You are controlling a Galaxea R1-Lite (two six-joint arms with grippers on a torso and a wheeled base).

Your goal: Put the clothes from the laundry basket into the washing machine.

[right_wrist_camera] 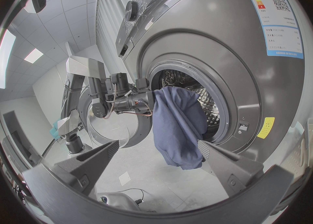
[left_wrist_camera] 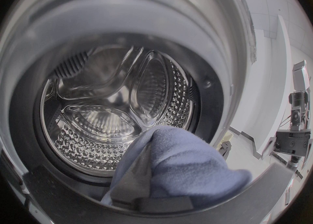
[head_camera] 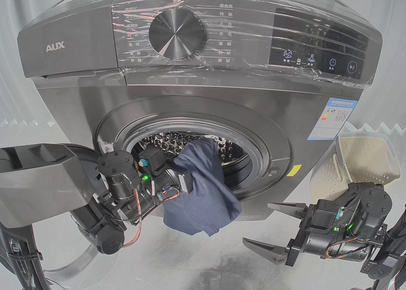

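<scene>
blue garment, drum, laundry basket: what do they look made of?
blue garment: soft matte knit, probably cotton jersey; it drapes in loose folds.
drum: polished metal, likely stainless steel; mirror glare, embossed perforated wall.
laundry basket: cream plastic, semi-matte; rigid moulded walls with hole grid.

Bright, even light comes from ceiling panels (right_wrist_camera: 33, 55) above the washing machine (head_camera: 220, 92). Glare streaks the plastic film (head_camera: 237, 16) across its top, its drum (left_wrist_camera: 97, 120) glints, and the floor (head_camera: 190, 257) before it is evenly lit. Both wrist views bulge, corners black.
</scene>
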